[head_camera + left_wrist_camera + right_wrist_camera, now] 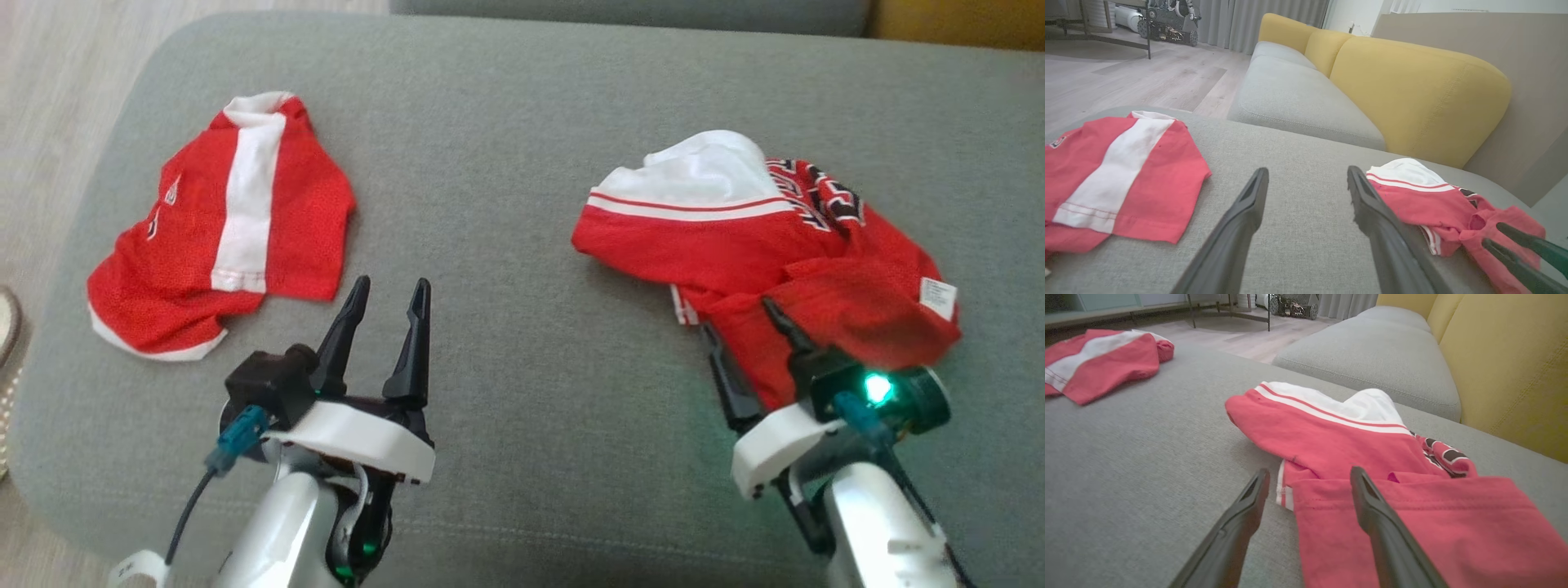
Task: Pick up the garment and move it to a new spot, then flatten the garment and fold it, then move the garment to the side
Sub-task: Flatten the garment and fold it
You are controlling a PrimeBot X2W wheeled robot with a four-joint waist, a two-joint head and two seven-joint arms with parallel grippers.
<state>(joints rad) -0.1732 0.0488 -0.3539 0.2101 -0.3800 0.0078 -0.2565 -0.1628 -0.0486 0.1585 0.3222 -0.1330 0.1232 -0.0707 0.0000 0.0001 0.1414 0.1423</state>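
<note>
**Fingers spread on both grippers; crumpled jersey not yet gripped**

Left gripper (392, 283) hovers over the near middle of the grey ottoman (506, 147), its two fingers apart and holding nothing. Right gripper (1309, 473) sits at the near hem of the crumpled garment (735, 245) with its fingers just as wide. One finger is over bare upholstery beside the cloth and the other is above the red fabric, with nothing pinched.

The crumpled garment lies bunched toward the ottoman's right side, its white panel at the far end. A second red-and-white garment (237, 220) lies fairly flat near the left edge and looks already folded and set aside. For the crumpled one the task seems to be at its very start: pick-up, flattening, folding and the move aside all remain.

A broad bare strip runs down the ottoman's middle between the two garments, which is probably the best new spot. Beyond the far edge is the sofa seat (1298, 94). Spreading the cloth near the right edge would risk overhang.
</note>
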